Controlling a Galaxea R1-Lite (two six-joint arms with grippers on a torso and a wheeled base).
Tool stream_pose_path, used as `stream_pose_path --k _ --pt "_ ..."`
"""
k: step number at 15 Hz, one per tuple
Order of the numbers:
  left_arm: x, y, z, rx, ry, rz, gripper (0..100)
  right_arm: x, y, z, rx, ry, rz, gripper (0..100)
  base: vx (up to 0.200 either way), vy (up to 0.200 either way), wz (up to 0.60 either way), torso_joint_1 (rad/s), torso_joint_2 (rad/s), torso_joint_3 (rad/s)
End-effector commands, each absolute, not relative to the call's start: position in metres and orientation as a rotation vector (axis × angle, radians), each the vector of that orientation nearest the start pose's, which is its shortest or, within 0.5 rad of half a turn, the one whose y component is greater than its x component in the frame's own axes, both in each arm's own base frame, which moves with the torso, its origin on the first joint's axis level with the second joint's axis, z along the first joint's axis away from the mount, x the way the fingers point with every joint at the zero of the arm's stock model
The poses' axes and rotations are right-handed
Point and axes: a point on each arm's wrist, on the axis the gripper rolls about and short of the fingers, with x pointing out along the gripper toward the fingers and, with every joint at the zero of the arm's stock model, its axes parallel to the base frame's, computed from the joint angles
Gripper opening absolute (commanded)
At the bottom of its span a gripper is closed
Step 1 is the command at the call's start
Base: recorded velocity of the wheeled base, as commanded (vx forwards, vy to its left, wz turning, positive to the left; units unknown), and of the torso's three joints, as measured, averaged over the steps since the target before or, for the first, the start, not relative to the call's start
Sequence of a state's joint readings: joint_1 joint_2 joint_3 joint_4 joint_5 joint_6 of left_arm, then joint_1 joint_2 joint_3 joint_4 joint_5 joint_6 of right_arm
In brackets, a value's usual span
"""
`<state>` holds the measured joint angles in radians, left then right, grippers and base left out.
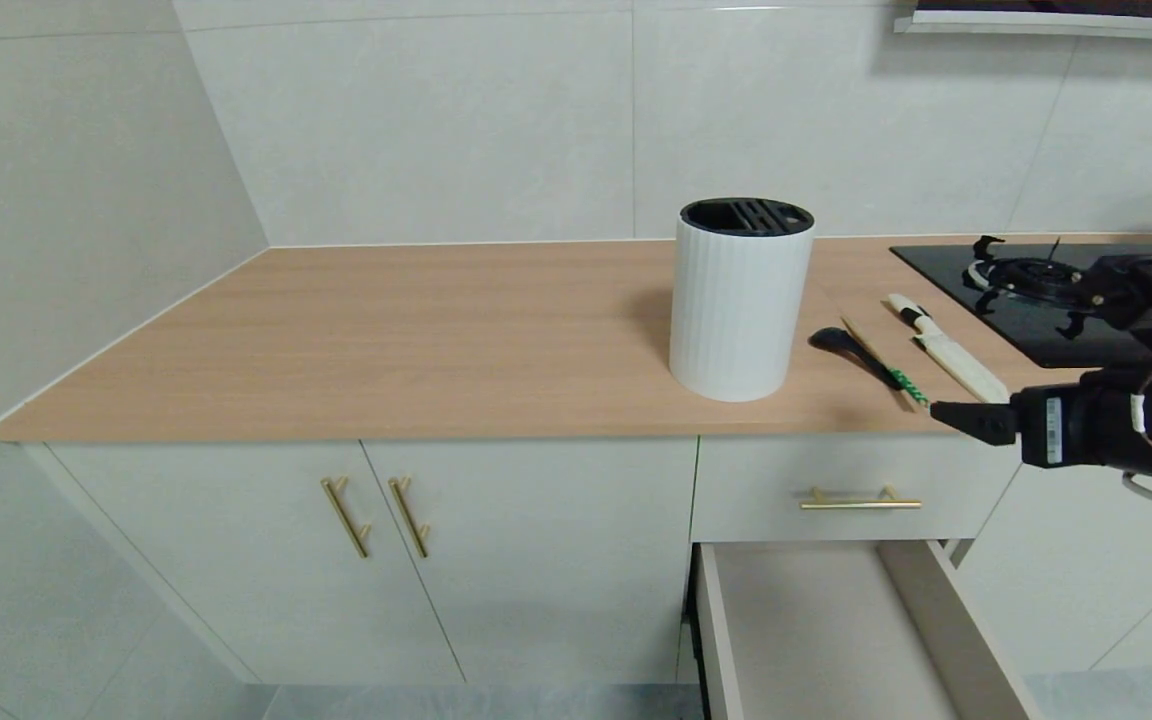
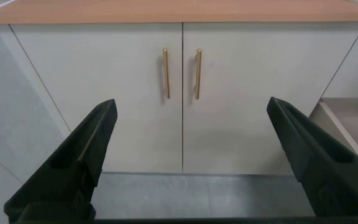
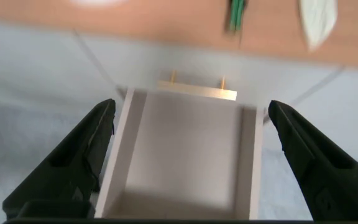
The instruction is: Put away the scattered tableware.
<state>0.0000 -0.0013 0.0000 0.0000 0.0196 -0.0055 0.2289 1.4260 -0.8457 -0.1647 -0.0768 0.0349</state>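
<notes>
- The scattered tableware lies at the front edge of the light wooden desk (image 1: 436,330), just ahead of the right gripper (image 1: 966,415): a white-handled knife with a cream blade (image 1: 946,350), a pair of wooden chopsticks with a green band (image 1: 886,368) and a black spoon (image 1: 841,345).
- The chopsticks are the closest to this gripper; the knife lies to their right, and the spoon crosses the chopsticks a little farther off.
- The right gripper hangs just off the desk's front edge, level with it, its fingers spread wide apart and holding nothing.
- Below this gripper a pale pulled-out drawer (image 1: 711,620) stands open.
- Between the gripper and that drawer sits a shut drawer front with a gold bar handle (image 1: 860,500).
- Past the tableware from the right gripper stands a white ribbed cylindrical holder with a black slotted top (image 1: 741,300), upright on the desk and near the spoon.
- Beyond the right gripper, toward the tiled wall, a black gas hob (image 1: 1036,300) is set into the desk.
- The left gripper (image 2: 188,162) is held low with its fingers wide apart and nothing between them.
- It faces two white cabinet doors (image 2: 104,93) with upright gold handles (image 2: 165,73) under the desk.
</notes>
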Motion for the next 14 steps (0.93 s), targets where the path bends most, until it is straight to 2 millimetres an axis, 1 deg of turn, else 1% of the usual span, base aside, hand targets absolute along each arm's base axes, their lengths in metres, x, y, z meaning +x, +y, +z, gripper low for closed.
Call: stream_pose_path --k 1,2,4,5,9,11,14 --pt "-0.023 0.0 0.075 -0.006 0.0 0.02 100 0.264 0.059 0.217 -0.024 0.444 0.13 100 0.0 0.0 0.0 0.0 0.0 0.0" --pt "-0.023 0.0 0.075 -0.006 0.0 0.02 100 0.274 0.061 0.209 -0.025 0.436 0.109 100 0.0 0.0 0.0 0.0 0.0 0.0" --pt "-0.023 0.0 0.075 -0.006 0.0 0.02 100 0.288 0.065 0.201 -0.026 0.411 0.075 100 0.0 0.0 0.0 0.0 0.0 0.0" --pt "-0.023 0.0 0.075 -0.006 0.0 0.02 100 0.3 0.066 0.192 -0.032 0.399 0.03 100 0.0 0.0 0.0 0.0 0.0 0.0" --pt "-0.023 0.0 0.075 -0.006 0.0 0.02 100 0.32 0.061 0.176 -0.028 0.401 -0.032 100 0.0 0.0 0.0 0.0 0.0 0.0" --pt "-0.023 0.0 0.075 -0.006 0.0 0.02 100 0.333 0.056 0.164 -0.005 0.395 -0.056 100 0.0 0.0 0.0 0.0 0.0 0.0" --pt "-0.023 0.0 0.075 -0.006 0.0 0.02 100 0.341 0.054 0.155 -0.003 0.398 -0.069 100 0.0 0.0 0.0 0.0 0.0 0.0"
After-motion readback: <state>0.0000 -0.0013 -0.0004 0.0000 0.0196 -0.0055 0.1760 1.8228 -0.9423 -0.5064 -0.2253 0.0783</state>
